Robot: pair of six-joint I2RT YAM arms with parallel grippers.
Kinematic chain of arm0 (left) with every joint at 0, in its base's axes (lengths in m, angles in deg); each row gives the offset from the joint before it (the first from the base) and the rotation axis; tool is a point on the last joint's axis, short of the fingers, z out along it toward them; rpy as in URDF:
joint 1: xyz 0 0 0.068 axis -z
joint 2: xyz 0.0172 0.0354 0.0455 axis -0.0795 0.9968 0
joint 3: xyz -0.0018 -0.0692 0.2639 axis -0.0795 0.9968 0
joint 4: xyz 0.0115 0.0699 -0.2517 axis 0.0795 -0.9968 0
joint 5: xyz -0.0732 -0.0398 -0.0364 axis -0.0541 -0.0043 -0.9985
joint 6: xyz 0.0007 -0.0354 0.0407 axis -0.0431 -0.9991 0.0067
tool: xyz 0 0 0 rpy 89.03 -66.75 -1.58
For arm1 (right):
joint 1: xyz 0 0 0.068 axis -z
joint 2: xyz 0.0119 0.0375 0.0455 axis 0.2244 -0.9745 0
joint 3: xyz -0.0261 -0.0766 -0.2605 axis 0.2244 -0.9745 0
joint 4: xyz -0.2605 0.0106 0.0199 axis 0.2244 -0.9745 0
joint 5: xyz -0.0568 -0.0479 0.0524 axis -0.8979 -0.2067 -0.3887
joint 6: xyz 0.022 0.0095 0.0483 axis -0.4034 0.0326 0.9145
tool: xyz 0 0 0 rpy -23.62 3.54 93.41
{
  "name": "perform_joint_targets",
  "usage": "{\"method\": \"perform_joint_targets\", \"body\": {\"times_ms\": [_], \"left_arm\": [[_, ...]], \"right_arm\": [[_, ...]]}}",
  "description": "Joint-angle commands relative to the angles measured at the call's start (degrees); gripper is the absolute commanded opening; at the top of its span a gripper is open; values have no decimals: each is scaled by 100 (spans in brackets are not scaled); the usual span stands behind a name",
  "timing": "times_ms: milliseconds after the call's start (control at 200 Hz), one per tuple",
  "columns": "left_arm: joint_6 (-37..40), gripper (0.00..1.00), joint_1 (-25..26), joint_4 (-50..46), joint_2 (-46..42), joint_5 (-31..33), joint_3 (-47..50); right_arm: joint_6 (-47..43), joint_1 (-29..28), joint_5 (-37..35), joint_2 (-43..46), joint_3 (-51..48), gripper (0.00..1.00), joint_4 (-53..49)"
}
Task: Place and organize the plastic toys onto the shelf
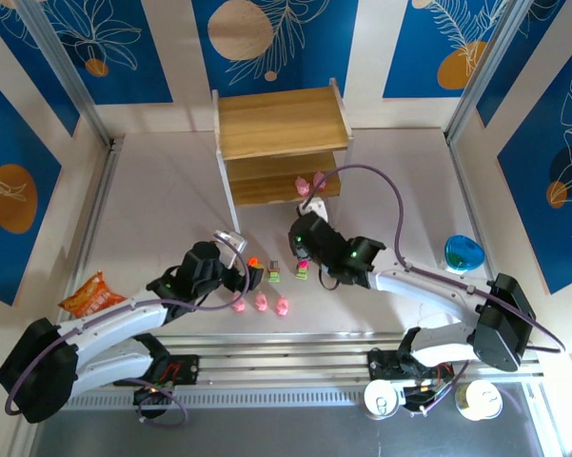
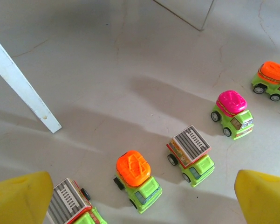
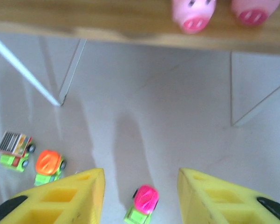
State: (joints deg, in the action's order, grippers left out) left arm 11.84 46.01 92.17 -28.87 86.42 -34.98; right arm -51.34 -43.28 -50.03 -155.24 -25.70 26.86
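Pale table (image 1: 171,190) is carrying most plastic toys (image 1: 274,272) — five trucks (image 2: 191,154), three pigs (image 1: 261,303) — while two pigs (image 1: 309,183) are sitting on the shelf (image 1: 281,124) lower tier, left hand (image 2: 142,198) and right hand (image 3: 140,196) hovering released, empty.

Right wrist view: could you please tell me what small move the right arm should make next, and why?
Probably draw the right gripper back from the shelf and down toward the pigs still on the table. Its jaws stand apart and empty, three pigs are still to be moved, and two pink pigs already stand on the shelf.
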Motion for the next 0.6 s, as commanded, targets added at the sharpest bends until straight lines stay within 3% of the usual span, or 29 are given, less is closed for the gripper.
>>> {"method": "perform_joint_targets", "body": {"times_ms": [0,385,595], "left_arm": [[175,100,69,-48,-11,170,-49],[58,100,154,-409,131,1171,-174],[-27,100,148,-513,144,1363,-203]], "right_arm": [[723,-460,-582,136,-153,45,-368],[2655,-1927,-1292,-265,-319,49,-1374],[3350,-2326,-1284,-750,-265,52,-1546]]}}
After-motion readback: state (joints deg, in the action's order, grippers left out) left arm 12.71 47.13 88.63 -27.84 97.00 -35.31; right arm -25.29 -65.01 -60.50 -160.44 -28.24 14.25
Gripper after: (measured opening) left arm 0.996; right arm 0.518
